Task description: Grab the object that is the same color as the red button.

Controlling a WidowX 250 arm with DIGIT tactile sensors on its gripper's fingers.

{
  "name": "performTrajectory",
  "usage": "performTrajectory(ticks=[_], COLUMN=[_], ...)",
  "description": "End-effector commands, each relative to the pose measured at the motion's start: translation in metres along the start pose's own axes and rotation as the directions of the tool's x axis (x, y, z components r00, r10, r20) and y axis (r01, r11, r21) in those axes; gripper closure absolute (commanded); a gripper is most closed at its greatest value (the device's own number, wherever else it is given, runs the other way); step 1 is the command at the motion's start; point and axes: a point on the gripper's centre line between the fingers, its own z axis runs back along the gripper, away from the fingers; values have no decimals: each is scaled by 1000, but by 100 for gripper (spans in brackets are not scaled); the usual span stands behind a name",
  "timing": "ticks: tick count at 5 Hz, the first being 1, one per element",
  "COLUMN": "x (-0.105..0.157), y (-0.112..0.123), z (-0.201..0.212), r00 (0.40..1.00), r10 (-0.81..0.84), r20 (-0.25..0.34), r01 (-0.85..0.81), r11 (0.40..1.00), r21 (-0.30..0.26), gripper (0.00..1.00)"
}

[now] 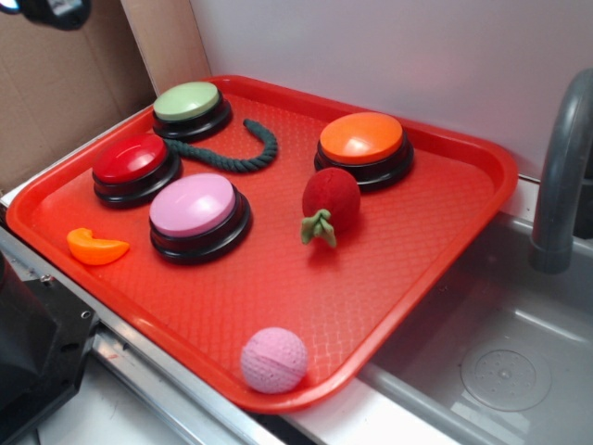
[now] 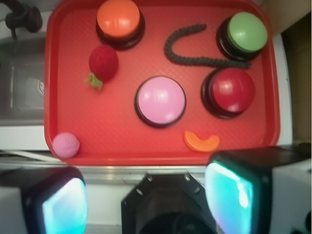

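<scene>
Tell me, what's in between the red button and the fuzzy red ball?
The pink button sits between the red button and the fuzzy red ball. The wrist view shows it best, looking straight down on the tray.

A plain pale wall runs behind the work area, with a soft reddish glow on it just above the red tray. To the left, brown cardboard stands upright as a backdrop. The tray sits partly over a grey metal sink, whose round drain shows in the basin, and a dull grey faucet curves up at the right edge. The light is even and soft.
</scene>
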Motion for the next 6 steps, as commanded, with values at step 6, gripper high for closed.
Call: performTrajectory(ticks=[6], x=[100], y=[-44], z=[-145], r00=[791], r10=[566], r20=[230], r01=[-578], r11=[816], r21=[-21], gripper=[0])
